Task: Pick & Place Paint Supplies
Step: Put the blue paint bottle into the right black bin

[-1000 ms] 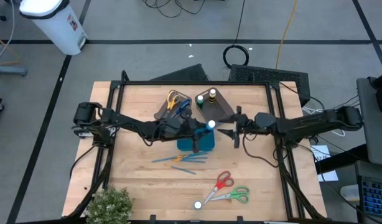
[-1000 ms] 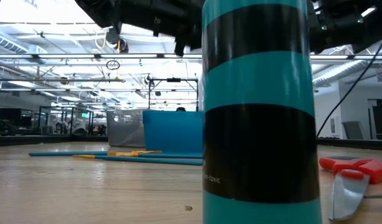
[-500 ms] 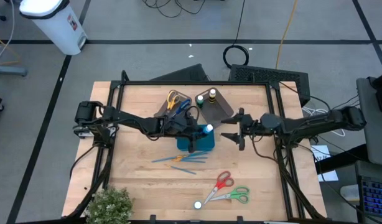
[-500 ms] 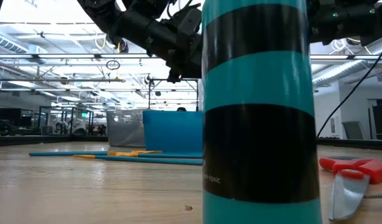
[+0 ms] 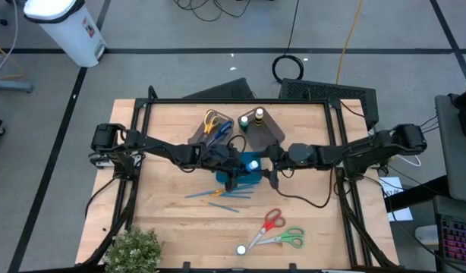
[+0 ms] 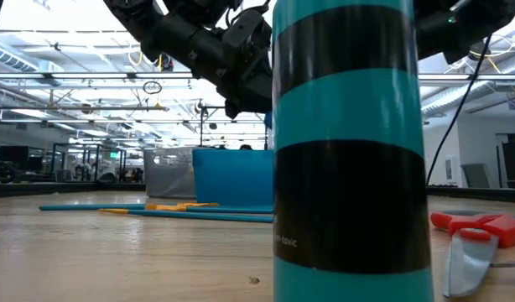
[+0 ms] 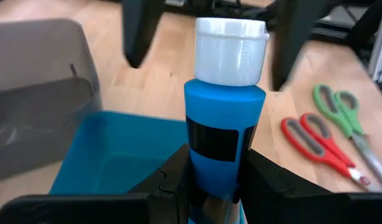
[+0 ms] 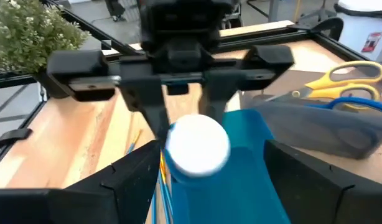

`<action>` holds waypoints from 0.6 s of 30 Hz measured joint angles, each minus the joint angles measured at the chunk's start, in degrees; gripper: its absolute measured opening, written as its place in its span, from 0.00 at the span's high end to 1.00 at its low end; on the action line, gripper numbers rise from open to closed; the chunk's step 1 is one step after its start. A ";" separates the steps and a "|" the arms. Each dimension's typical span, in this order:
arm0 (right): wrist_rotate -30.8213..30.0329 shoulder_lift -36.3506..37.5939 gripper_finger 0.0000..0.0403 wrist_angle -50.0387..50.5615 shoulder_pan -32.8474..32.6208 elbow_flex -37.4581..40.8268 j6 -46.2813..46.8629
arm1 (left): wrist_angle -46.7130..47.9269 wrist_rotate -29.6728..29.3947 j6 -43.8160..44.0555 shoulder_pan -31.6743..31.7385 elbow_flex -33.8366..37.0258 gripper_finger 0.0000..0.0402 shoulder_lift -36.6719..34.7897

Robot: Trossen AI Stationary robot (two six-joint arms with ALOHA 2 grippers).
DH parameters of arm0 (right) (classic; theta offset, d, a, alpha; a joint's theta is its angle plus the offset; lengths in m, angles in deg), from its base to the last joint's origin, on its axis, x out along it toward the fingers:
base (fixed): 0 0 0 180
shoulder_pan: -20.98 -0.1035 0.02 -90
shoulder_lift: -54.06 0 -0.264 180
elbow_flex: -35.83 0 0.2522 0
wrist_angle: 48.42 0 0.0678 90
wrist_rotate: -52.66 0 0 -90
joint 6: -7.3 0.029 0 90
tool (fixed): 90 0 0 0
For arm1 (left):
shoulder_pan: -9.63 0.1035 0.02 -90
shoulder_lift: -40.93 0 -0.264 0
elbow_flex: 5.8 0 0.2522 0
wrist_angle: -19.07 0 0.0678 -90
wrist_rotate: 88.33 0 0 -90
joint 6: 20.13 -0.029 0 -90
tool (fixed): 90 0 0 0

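A blue paint bottle (image 7: 223,130) is pinched by the left gripper (image 7: 213,177) over the teal tray (image 5: 247,176), apparently for handover to the spread right gripper (image 8: 206,165); scissors (image 5: 272,221) and brushes (image 5: 220,194) remain unsorted.

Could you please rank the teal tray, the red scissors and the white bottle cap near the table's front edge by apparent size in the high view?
1. Teal tray, partly hidden by the grippers.
2. Red scissors.
3. White bottle cap, clearly smallest.
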 joint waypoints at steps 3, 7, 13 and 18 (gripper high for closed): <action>2.14 -1.24 0.35 -1.45 0.00 -0.45 -0.01 | 0.05 -0.04 0.00 0.07 0.00 0.73 0.00; 2.75 -1.60 0.42 -1.88 0.00 -0.49 -0.01 | 0.07 -0.04 -0.03 0.02 0.00 0.73 -0.02; 2.72 -1.56 0.54 -1.49 0.02 -0.49 -0.21 | 0.09 -0.04 -0.05 0.02 0.00 0.73 -0.02; 2.73 -1.00 0.64 -1.25 0.04 -0.45 -0.39 | 0.68 -0.07 -0.15 0.02 0.00 0.73 -0.02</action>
